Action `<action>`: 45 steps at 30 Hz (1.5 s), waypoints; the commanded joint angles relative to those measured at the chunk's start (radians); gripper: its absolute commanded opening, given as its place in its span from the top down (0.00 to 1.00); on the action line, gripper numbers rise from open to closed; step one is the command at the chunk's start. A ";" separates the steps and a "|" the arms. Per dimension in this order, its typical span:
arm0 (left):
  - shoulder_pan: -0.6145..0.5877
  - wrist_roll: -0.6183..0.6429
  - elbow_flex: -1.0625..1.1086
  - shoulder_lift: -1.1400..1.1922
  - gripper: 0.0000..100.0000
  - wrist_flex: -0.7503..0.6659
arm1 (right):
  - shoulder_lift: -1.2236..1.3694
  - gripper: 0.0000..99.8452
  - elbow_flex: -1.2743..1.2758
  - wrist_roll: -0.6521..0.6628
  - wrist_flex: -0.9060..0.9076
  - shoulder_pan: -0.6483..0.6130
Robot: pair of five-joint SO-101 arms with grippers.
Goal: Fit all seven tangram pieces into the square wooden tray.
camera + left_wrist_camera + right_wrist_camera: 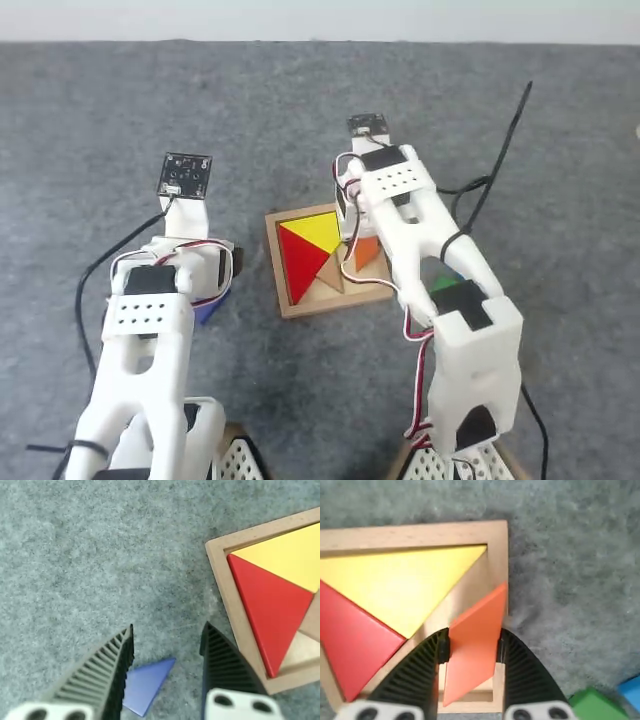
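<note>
Your right pincer is closed narrow on the orange piece; both fingers press its long sides, and the piece juts forward past the fingertips; it hangs tilted over the bare strip of the square wooden tray, with its far corner at the tray's rim; you cannot tell whether it touches the tray floor. Just ahead of that pincer, beside the orange piece, the yellow triangle lies flat in the tray; the red triangle lies against it, edge to edge, alongside one finger. Behind the pincer, on its outer side and off the tray, a green piece sits on the grey mat with a light blue piece just beside it.

Your left pincer stands wide and holds nothing; it hovers over the mat; the blue triangle lies flat between its fingers, back toward the wrist and nearer one finger, touching neither as far as you can see. The tray lies beyond the other finger, near but apart, on the side of the right arm.
</note>
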 commanded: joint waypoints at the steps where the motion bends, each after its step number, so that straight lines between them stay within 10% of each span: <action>1: 0.002 0.000 -0.015 -0.011 0.78 0.003 | -0.008 0.99 -0.057 -0.012 -0.019 -0.036; 7: 0.000 0.000 -0.015 -0.011 0.78 0.003 | -0.008 0.97 -0.057 -0.005 -0.056 -0.053; 17: 0.002 0.000 -0.016 -0.011 0.78 0.005 | -0.019 0.65 -0.063 0.051 -0.054 -0.056; 45: 0.002 0.000 -0.015 -0.011 0.78 0.005 | 0.051 0.65 -0.117 0.054 -0.084 0.038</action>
